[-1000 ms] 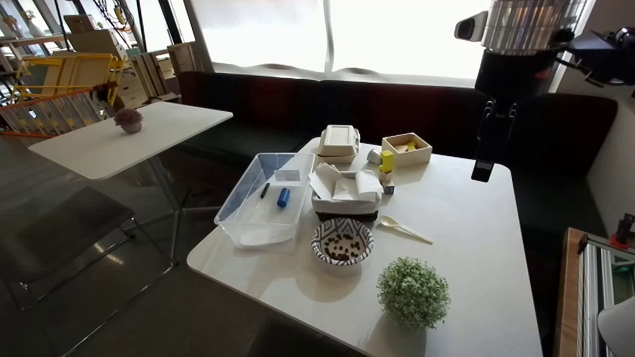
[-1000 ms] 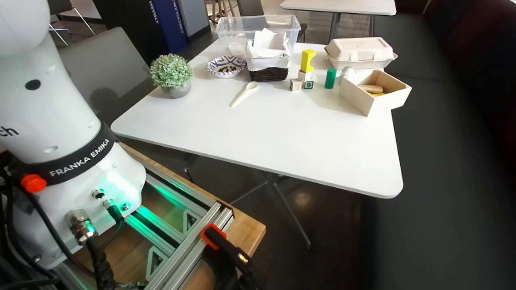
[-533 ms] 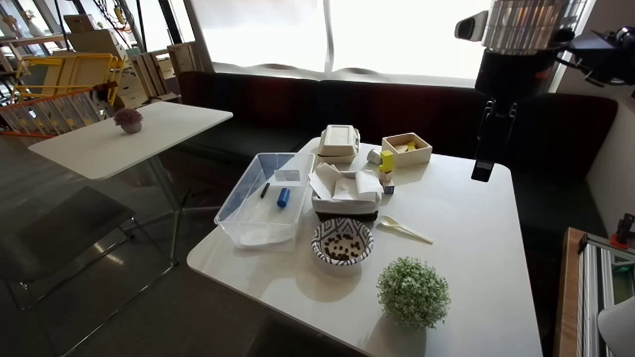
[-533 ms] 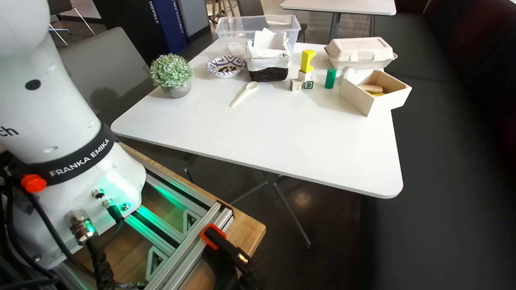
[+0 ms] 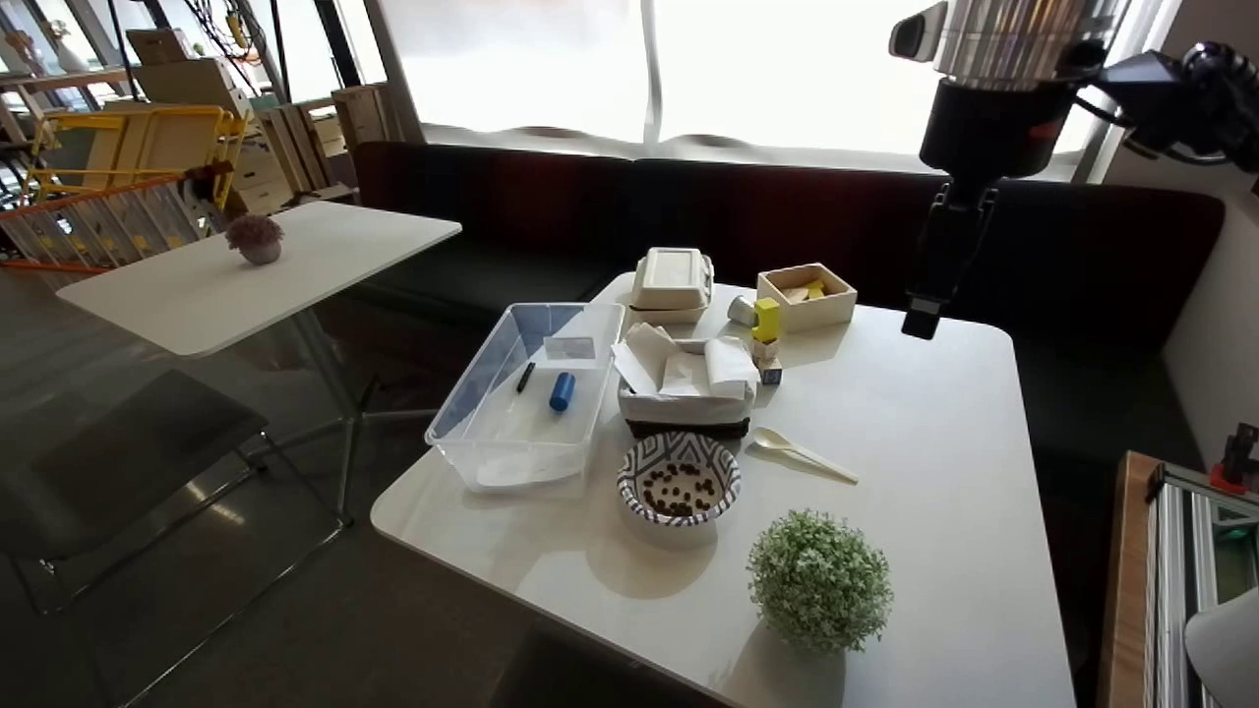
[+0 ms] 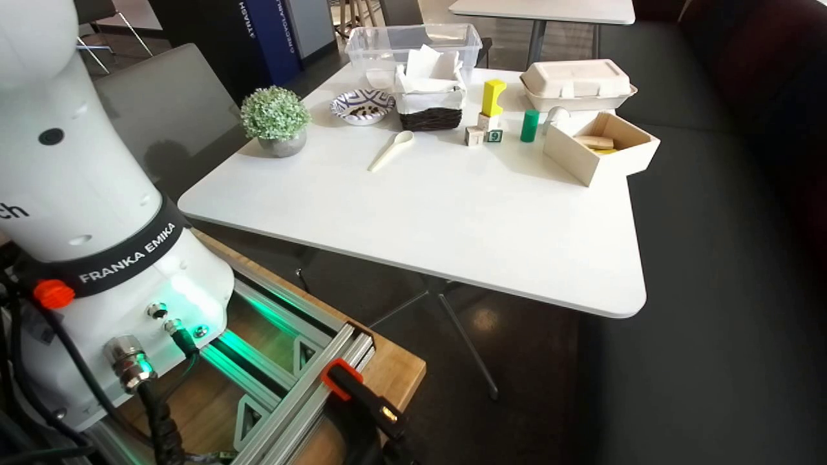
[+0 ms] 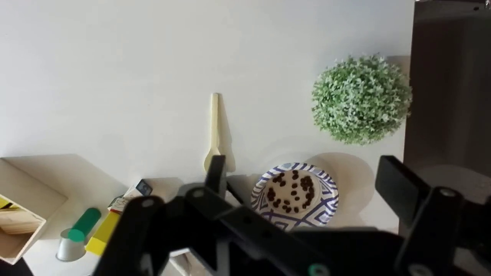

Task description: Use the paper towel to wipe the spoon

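The pale cream spoon lies flat on the white table, in both exterior views [image 5: 805, 455] [image 6: 391, 151] and the wrist view [image 7: 215, 122]. White paper towels stick out of a dark wicker basket with a white liner, in both exterior views [image 5: 686, 376] [image 6: 426, 68]. The basket [image 6: 431, 119] stands beside the spoon's bowl end; in the wrist view my gripper mostly hides it. My gripper [image 5: 922, 323] hangs above the table, apart from everything. In the wrist view the gripper [image 7: 307, 174] has its fingers wide apart with nothing held; one fingertip overlaps the spoon's bowl.
A patterned bowl [image 5: 679, 479] with dark beans sits beside the basket. A potted plant [image 5: 819, 580], clear bin [image 5: 511, 442], takeout box [image 5: 674, 280], wooden box [image 5: 816, 313], stacked blocks [image 6: 492, 100] and green cylinder [image 6: 530, 126] also stand on the table.
In an exterior view my gripper has moved left and slightly up within the last half second, after holding still before that. The spoon, towels and other objects have not moved.
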Robot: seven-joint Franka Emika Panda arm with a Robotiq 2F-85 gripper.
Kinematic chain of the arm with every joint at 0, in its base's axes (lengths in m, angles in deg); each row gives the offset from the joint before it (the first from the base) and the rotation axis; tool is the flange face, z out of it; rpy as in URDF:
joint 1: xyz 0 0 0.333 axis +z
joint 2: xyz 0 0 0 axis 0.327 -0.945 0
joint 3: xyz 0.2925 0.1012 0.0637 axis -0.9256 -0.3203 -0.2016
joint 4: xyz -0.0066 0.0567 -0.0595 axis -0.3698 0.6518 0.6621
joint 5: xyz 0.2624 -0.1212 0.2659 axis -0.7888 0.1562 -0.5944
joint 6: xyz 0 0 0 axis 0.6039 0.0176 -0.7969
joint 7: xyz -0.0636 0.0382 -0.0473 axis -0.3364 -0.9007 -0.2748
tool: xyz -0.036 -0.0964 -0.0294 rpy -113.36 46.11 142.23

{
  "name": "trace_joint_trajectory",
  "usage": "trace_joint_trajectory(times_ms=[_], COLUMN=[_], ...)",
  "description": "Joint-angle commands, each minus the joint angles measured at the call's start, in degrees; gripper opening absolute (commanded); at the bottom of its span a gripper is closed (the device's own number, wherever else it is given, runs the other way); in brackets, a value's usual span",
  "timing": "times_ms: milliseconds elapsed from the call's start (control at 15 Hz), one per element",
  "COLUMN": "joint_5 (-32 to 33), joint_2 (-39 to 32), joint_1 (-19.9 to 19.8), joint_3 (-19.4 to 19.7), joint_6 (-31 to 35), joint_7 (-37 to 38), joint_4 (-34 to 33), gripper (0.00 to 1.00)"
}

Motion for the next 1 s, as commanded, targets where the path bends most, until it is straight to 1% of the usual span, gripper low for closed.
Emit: trace_joint_trajectory(times_ms=[0, 333, 600, 733, 933], joint_5=[-1.5, -1.6, -0.9, -1.4, 0.0], joint_2=[-7.3, -13.8, -20.3, -24.6, -32.1], joint_1=[-1.7, -3.2, -5.7, -6.5, -8.3], joint_3=[-0.5, -1.2, -1.8, -1.4, -1.5], joint_6=[2.4, 6.3, 10.6, 12.8, 14.7], joint_7=[4.9, 11.4, 19.6, 22.4, 29.2], joint_4=[-5.3, -9.6, -12.4, -14.3, -17.5], gripper=[1.00, 1.00, 1.00, 1.00, 1.00])
